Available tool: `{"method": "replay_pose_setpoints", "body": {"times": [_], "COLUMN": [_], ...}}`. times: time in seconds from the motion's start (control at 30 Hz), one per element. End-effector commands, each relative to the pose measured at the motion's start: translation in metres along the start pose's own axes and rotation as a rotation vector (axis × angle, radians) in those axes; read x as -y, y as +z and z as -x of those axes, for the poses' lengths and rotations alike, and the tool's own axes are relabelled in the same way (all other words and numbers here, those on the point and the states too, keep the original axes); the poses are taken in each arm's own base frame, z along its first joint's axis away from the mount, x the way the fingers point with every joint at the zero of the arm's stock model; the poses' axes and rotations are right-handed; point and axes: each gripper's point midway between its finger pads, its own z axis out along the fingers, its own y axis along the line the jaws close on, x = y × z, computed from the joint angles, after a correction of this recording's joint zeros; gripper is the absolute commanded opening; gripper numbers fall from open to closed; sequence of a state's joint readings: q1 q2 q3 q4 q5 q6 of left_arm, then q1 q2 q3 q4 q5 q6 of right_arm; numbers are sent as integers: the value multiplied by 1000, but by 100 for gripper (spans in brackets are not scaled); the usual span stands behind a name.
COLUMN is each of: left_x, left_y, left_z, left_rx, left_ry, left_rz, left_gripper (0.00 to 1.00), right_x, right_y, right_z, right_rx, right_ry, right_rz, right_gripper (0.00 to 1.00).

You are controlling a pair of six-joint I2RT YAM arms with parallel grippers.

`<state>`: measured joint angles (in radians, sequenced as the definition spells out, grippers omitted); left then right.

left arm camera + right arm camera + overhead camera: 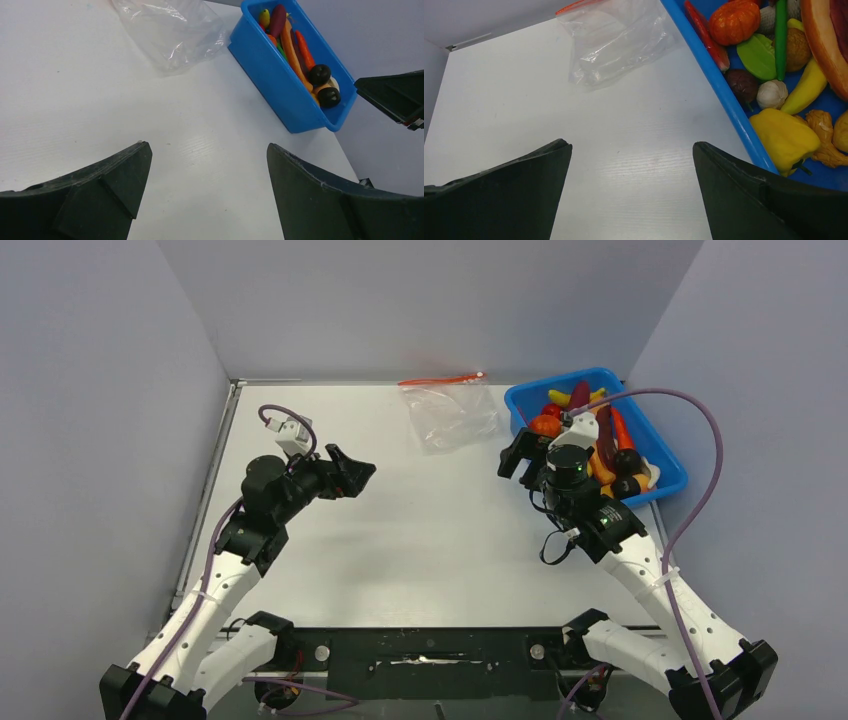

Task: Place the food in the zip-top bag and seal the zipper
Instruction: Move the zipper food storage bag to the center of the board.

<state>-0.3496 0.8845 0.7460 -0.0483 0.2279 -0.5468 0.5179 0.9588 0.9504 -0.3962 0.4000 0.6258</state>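
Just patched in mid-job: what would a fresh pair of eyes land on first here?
The blue tray at the far right of the table, heaped with bright toy food, draws the eye first. Just left of it lies the clear zip-top bag, empty as far as shows, its red-orange zipper along the far edge. Both the left gripper and the right gripper hang open above the table, holding nothing.
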Motion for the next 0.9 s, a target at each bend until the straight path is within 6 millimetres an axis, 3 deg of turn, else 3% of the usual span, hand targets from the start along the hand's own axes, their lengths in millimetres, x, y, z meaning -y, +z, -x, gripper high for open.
{"method": "replay_pose_setpoints", "body": {"times": [0.0,0.2,0.37,0.57,0.67,0.77,0.87], "left_x": [13,9,5,1,-4,-5,-7], "left_y": [-6,-9,-11,-11,-14,-19,-21], "left_z": [28,25,20,15,9,3,-2], "left_rx": [104,98,93,58,48,59,56], "left_ry": [45,58,68,85,91,106,122], "left_rz": [-39,-20,-9,11,30,16,12], "left_gripper": [86,86,86,86,86,86,86], "right_x": [-5,4,22,65,87,111,126], "right_y": [0,8,28,48,57,65,74], "right_z": [19,20,32,46,48,49,48], "right_rx": [73,67,56,10,-15,-40,-75], "right_ry": [3,-44,-135,-257,-311,-353,-396], "right_rz": [20,-53,-196,-458,-544,-620,-662], "right_gripper": [98,98,98,97,87,63,54]}}
